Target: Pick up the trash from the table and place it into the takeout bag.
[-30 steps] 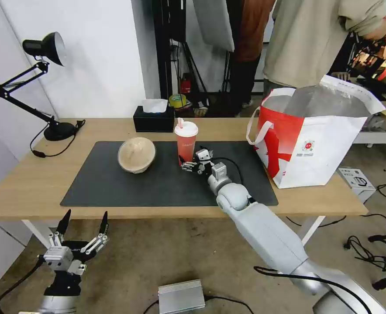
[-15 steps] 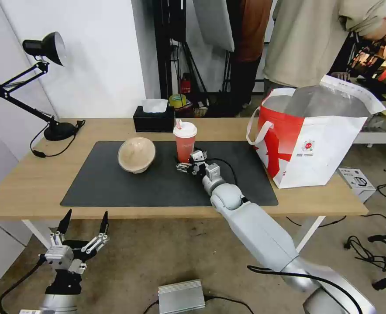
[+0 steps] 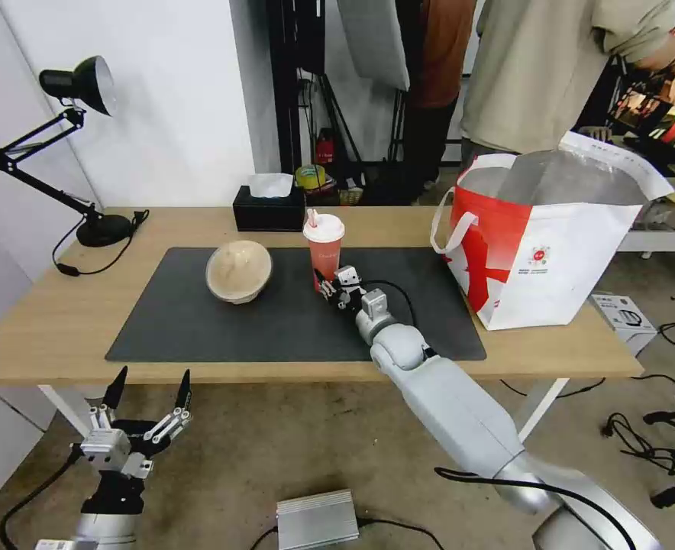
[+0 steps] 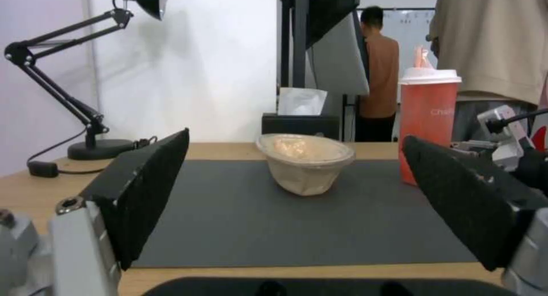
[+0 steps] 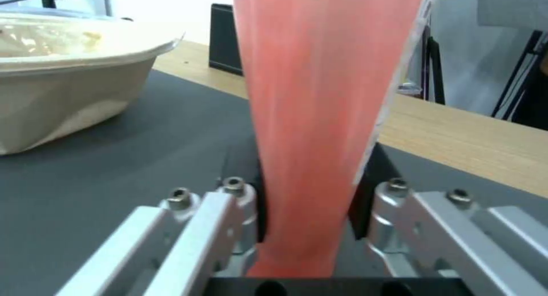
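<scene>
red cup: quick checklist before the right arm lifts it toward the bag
1. Right gripper closed on the red cup, low on its body: ok.
2. Cup upright, white lid on: ok.
3. Grip firm enough for lifting: cannot tell.
4. Beige bowl apart from the cup: ok.
5. Takeout bag standing at the table's right end, mouth open: ok.
6. Left gripper open, parked just in front of the table's front edge: ok.
</scene>
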